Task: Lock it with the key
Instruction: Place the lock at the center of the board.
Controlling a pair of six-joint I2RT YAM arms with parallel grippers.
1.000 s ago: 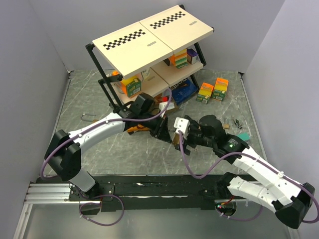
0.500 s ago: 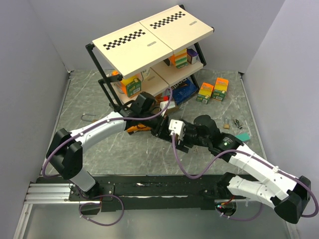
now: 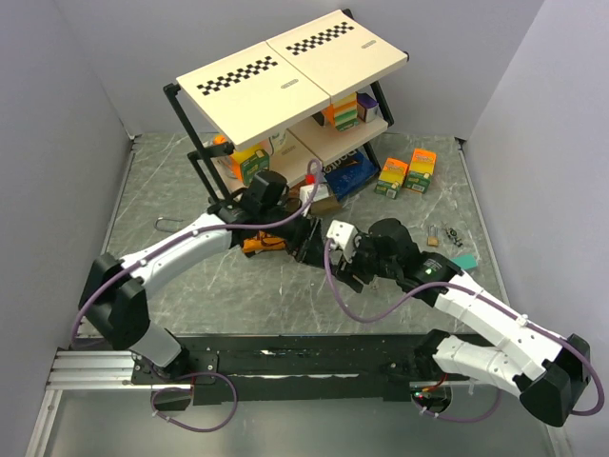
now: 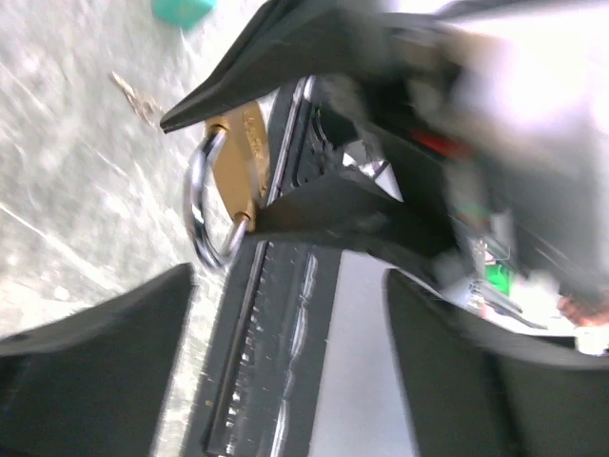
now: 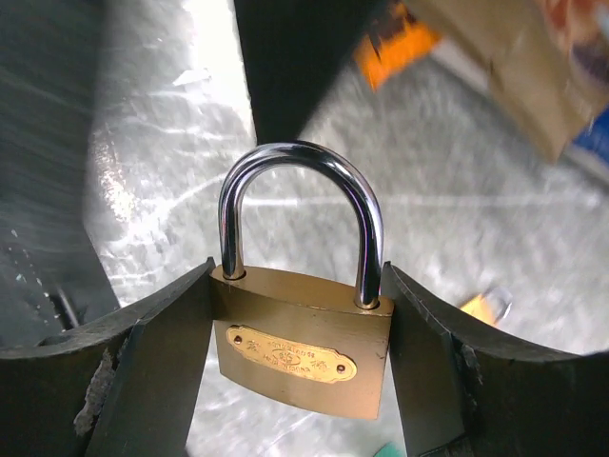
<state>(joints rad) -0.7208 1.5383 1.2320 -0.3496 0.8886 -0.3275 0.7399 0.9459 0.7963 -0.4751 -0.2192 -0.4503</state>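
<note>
Two end effectors: the right end effector [image 5: 297,286] grips the padlock [image 5: 301,354] body; the left end effector [image 4: 285,328], opposite, gapes empty. Judged best: hold steady for keying.

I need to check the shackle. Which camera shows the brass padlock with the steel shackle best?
The right wrist view. The brass padlock faces the camera, sharp and centred, its steel shackle seated, clamped between the right tool's fingers. The left wrist view shows it blurred and edge-on. In the top view it cannot be made out between the arms.
</note>
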